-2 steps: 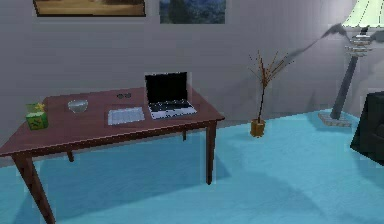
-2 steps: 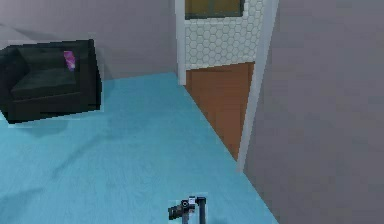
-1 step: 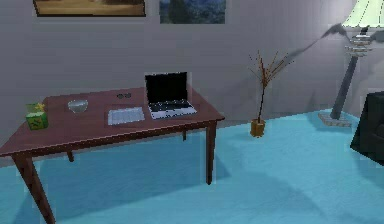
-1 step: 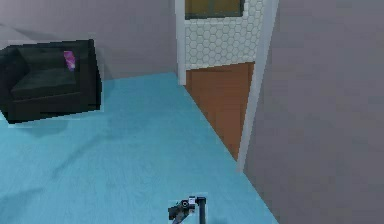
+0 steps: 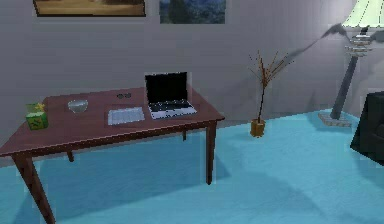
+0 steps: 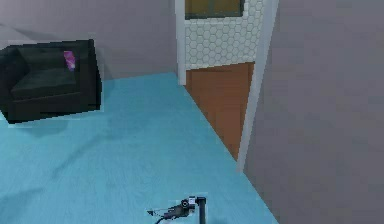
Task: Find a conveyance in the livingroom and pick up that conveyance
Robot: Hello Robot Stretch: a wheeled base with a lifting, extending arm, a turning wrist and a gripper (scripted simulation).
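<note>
My gripper (image 6: 160, 212) shows low in the arm side view, just above the bottom edge, with the arm's dark end (image 6: 201, 206) to its right. Only bare turquoise floor lies at and behind its fingers, so it holds nothing. A small pink object (image 6: 69, 60) rests against the backrest of a black armchair (image 6: 50, 85) at the arm side view's upper left. I cannot tell what the pink object is.
In the forward view a brown wooden table (image 5: 60, 130) carries an open laptop (image 5: 168, 95), a white sheet (image 5: 126, 116), a small bowl (image 5: 77, 104) and a green box (image 5: 37, 117). Right of it stand a potted twig plant (image 5: 260, 105) and a floor lamp (image 5: 345, 70). A doorway (image 6: 222, 95) opens at the arm side view's upper right.
</note>
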